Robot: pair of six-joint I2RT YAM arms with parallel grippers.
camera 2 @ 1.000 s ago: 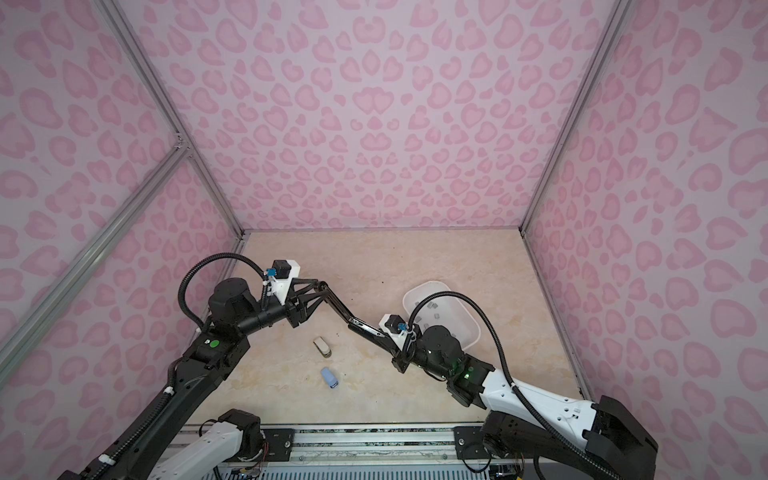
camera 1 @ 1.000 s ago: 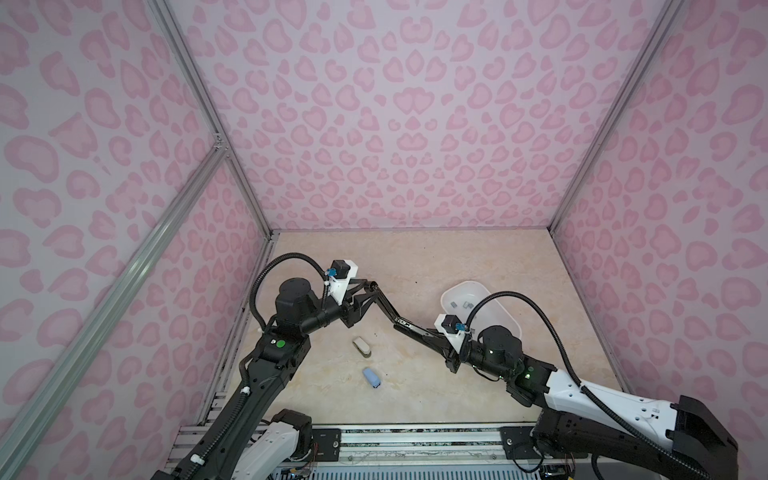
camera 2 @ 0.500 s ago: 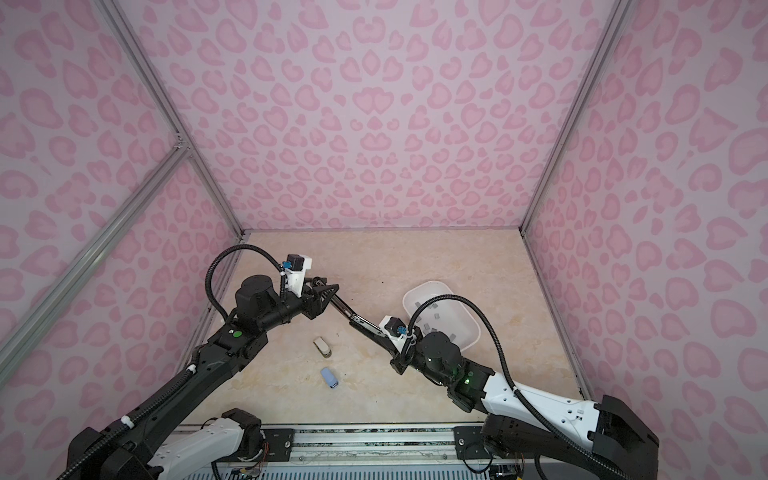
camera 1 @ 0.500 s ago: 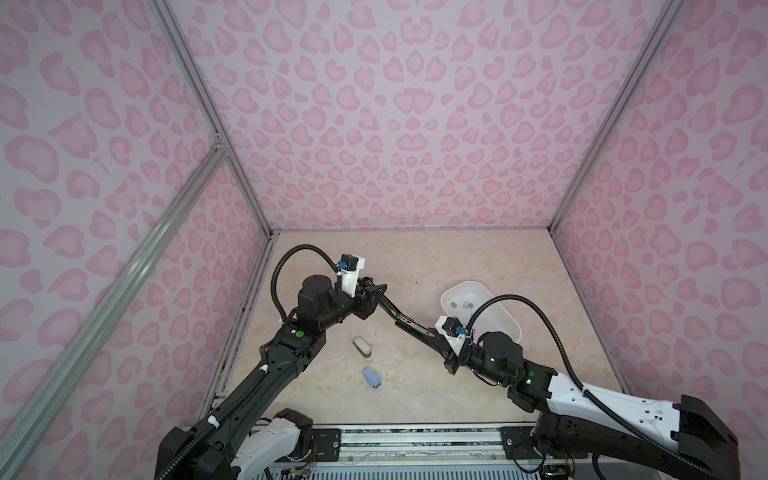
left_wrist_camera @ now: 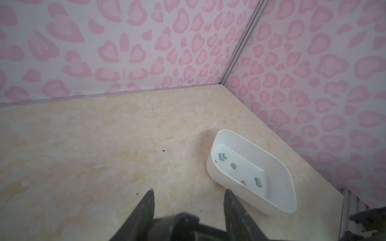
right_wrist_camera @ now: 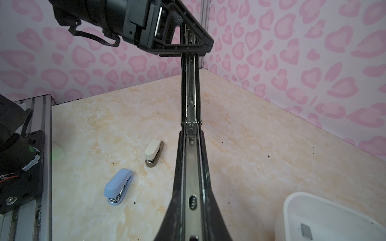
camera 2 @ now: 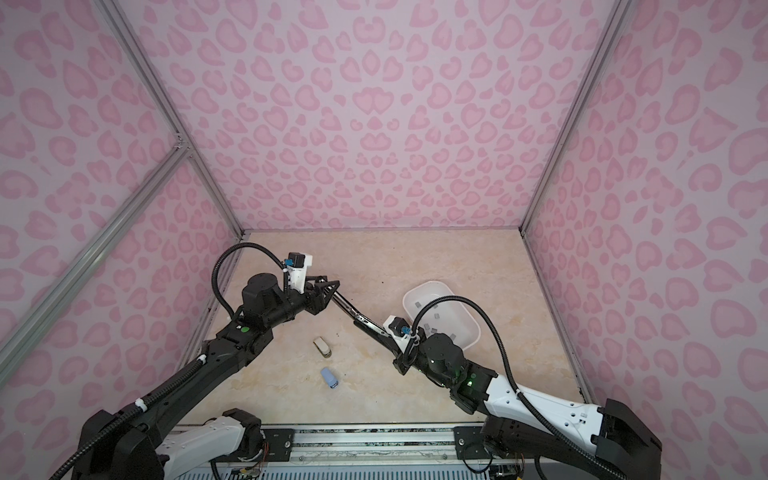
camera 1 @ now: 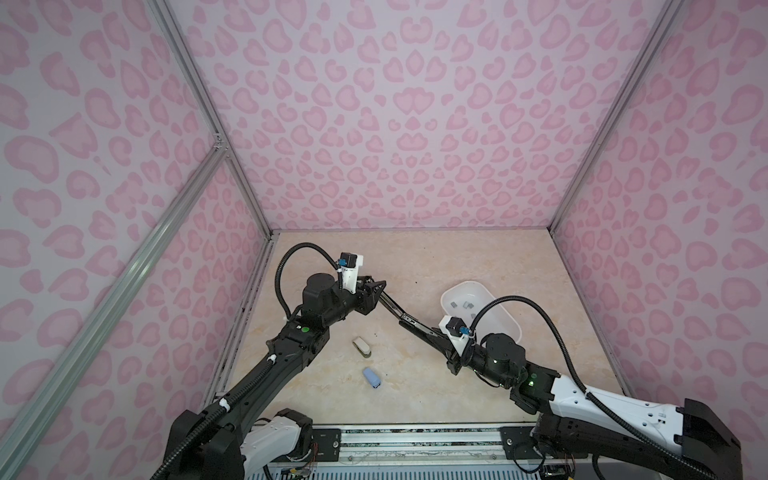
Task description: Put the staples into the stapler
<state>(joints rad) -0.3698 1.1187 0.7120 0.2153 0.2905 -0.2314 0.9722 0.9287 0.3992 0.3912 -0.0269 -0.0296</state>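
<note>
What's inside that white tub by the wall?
Small grey staples lie scattered on the floor of the white tub; nothing else shows. In the left wrist view its near wall covers part of the floor, so more may lie there.

Robot lab test cell. Evidence: pink heart-and-leopard-print wall panels (camera 1: 395, 124) framed by bare silver aluminium posts (camera 1: 203, 102); beige marbled tabletop (camera 1: 415, 257); black-and-white robot arms, left (camera 1: 286, 353) and right (camera 1: 602, 405), mounted on slotted aluminium rail (camera 1: 415, 434) at front edge; black corrugated cable hoses (camera 1: 282, 274) looping off wrists.
</note>
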